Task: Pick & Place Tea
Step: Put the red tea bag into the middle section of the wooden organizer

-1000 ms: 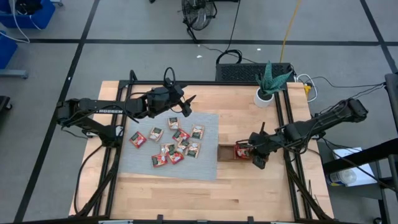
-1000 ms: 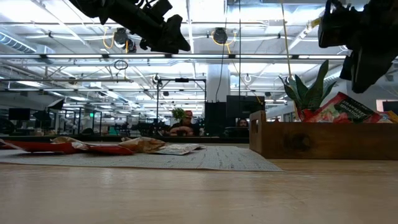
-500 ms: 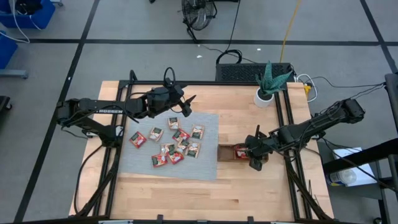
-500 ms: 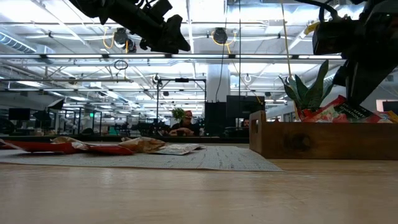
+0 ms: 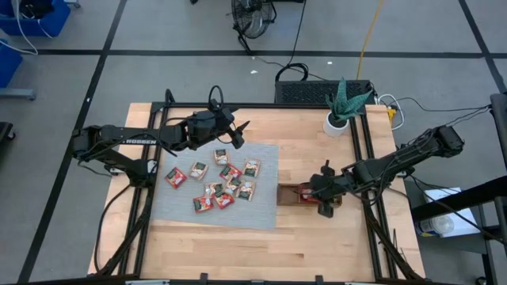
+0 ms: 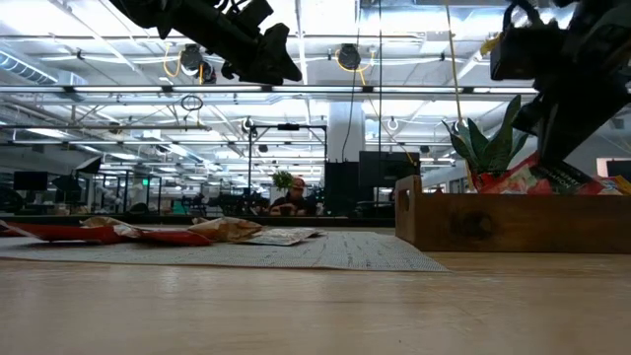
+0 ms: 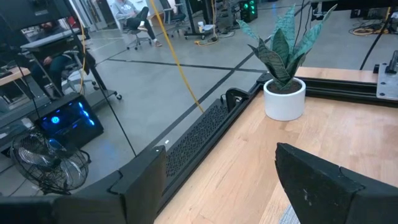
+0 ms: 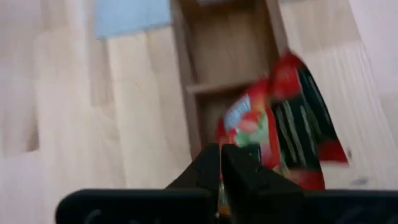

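Several red, white and green tea sachets lie flat and scattered on the grey mat. More sachets lean tilted inside the brown wooden tray, their upper edges sticking out above its wall. My right gripper is shut and reaches down to just above the tray beside a red sachet. My left gripper is open and hovers high over the mat's far edge, holding nothing. My right gripper points down, slanting from the table's right, with its shut fingertips at the edge of the red sachet in the tray. I cannot tell whether they touch it.
A potted plant in a white pot stands at the far right corner. Black frame rails run along the table's sides. Bare wood lies near the front edge. People sit in the room beyond the table.
My right gripper has moved toward the table's left and down, staying over the sachets in the tray. The left arm has kept still.
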`<control>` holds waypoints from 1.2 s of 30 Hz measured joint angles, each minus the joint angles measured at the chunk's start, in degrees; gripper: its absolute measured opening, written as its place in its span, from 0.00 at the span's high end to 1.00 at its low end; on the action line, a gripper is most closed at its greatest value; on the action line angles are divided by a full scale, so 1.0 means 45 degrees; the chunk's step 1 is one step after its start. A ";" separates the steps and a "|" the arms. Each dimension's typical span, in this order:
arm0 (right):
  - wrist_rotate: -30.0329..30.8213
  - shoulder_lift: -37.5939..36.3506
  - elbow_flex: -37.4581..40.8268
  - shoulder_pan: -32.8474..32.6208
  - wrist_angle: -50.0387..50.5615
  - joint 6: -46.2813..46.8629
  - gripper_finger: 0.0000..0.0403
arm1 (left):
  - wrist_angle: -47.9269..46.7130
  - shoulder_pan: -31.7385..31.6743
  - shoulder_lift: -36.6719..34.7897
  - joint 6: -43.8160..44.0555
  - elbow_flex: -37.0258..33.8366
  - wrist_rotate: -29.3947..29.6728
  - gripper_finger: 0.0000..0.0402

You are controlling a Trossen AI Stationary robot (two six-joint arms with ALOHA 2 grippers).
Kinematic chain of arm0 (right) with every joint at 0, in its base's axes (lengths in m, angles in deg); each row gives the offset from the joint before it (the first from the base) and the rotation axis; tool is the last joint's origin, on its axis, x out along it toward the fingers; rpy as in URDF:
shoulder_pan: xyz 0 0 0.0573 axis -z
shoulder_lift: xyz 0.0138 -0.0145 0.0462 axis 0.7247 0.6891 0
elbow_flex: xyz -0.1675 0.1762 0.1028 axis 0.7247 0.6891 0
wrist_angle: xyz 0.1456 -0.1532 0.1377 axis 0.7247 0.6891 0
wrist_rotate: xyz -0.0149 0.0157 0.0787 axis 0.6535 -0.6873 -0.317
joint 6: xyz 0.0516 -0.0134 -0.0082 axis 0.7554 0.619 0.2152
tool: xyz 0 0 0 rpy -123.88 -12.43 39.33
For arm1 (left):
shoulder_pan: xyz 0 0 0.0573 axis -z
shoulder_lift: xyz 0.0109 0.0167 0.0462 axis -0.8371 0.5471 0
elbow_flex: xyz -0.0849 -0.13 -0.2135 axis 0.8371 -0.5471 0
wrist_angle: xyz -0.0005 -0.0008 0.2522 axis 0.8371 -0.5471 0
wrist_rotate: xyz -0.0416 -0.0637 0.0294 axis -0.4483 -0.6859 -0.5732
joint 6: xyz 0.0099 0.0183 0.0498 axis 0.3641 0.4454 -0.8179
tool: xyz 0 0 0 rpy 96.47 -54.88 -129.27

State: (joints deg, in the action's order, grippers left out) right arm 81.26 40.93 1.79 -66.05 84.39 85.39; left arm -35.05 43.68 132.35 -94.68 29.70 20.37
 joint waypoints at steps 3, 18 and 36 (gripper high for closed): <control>-0.0002 0.0000 -0.0001 -0.0002 -0.0814 -0.0838 1.00 | 0.0000 -0.0001 0.0000 0.0003 0.0000 0.0000 0.26; -0.1266 -0.0106 -0.0947 -0.0007 0.0881 0.1114 0.92 | 0.0004 0.0001 0.0000 -0.0024 -0.0002 0.0000 0.26; -0.0391 -0.0121 0.0411 0.0100 0.0683 0.2149 0.52 | 0.0005 0.0001 0.0000 0.0009 0.0000 0.0000 0.26</control>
State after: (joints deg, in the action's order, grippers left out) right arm 79.50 40.38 3.64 -65.60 87.46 95.06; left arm -35.03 43.68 132.35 -94.64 29.70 20.37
